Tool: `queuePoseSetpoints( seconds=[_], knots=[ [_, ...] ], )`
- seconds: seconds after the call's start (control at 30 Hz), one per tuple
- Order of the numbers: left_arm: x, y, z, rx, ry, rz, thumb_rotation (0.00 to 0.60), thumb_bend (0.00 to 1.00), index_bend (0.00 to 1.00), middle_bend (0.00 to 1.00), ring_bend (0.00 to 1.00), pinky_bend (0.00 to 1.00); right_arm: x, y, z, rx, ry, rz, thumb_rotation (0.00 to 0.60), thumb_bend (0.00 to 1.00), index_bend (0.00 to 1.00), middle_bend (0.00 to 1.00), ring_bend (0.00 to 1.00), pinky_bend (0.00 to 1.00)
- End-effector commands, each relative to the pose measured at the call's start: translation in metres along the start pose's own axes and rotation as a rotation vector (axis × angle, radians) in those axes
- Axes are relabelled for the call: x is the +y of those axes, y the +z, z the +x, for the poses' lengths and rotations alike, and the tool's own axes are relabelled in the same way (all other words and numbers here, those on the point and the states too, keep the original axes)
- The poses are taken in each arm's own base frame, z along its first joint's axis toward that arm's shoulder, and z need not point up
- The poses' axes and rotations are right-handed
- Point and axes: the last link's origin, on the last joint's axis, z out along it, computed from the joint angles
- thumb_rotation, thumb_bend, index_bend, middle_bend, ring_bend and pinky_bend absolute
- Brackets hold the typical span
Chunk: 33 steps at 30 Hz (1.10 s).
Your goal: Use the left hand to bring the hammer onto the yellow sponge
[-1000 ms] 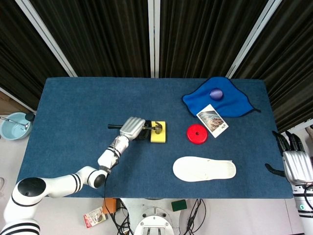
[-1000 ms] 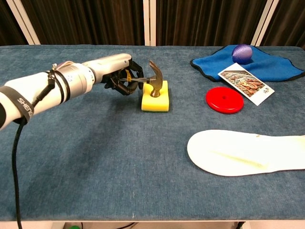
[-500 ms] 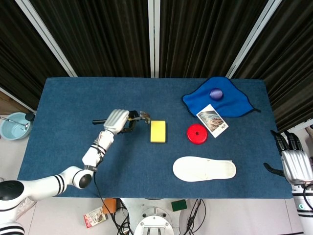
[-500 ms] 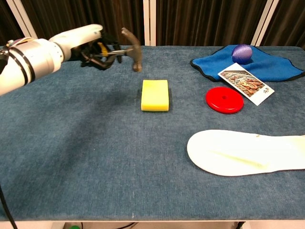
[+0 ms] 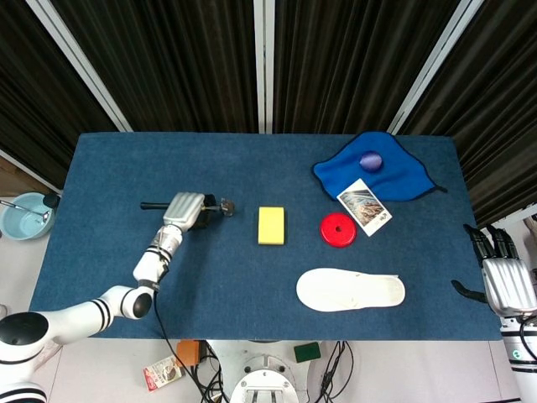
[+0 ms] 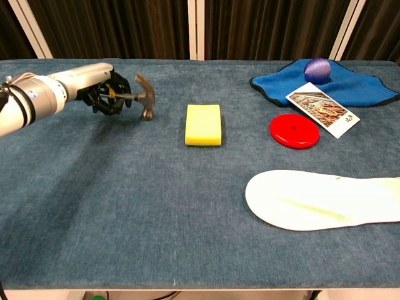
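Blue worktop (image 5: 109, 252) below, my left hand (image 5: 185, 210) wraps its fingers (image 6: 106, 100) round the hammer (image 6: 142, 100), handle sideways, with the yellow sponge (image 5: 271, 225) off to its right.

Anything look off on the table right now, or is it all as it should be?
One thing: the hammer is not on the yellow sponge. The left robot hand holds it by the handle, well left of the sponge, head pointing down. The sponge lies bare. Nothing looks spilled or damaged.

sponge (image 6: 203, 124) yellow | disc (image 6: 294, 130) red | cloth (image 6: 350, 87) blue | ball (image 6: 317, 69) purple | insole (image 6: 325, 200) white
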Motion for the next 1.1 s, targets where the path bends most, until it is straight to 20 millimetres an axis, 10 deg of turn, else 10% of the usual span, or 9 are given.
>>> queuePoseSetpoints(
  seconds=[0.03, 0.43, 0.73, 1.1],
  knots=[
    [-0.002, -0.003, 0.003, -0.023, 0.007, 0.015, 0.600, 0.59, 0.18, 0.25, 0.18, 0.32, 0.000, 0.000, 0.000, 0.002, 0.001, 0.001, 0.600, 0.11, 0.07, 0.13, 0.00, 0.07],
    [-0.030, -0.049, 0.043, 0.010, 0.069, 0.065, 0.600, 0.41, 0.06, 0.14, 0.08, 0.17, 0.004, -0.003, 0.006, 0.019, 0.001, -0.006, 0.600, 0.11, 0.07, 0.13, 0.00, 0.07],
    [-0.100, -0.164, 0.103, 0.331, 0.192, 0.206, 0.600, 0.41, 0.12, 0.16, 0.08, 0.15, 0.006, -0.003, 0.003, -0.037, 0.074, -0.002, 0.600, 0.11, 0.07, 0.13, 0.00, 0.07],
    [-0.137, -0.284, 0.091, 0.393, 0.292, 0.304, 0.600, 0.40, 0.13, 0.16, 0.08, 0.13, -0.011, 0.005, -0.004, -0.079, 0.132, 0.087, 0.600, 0.12, 0.07, 0.12, 0.00, 0.07]
  ],
)
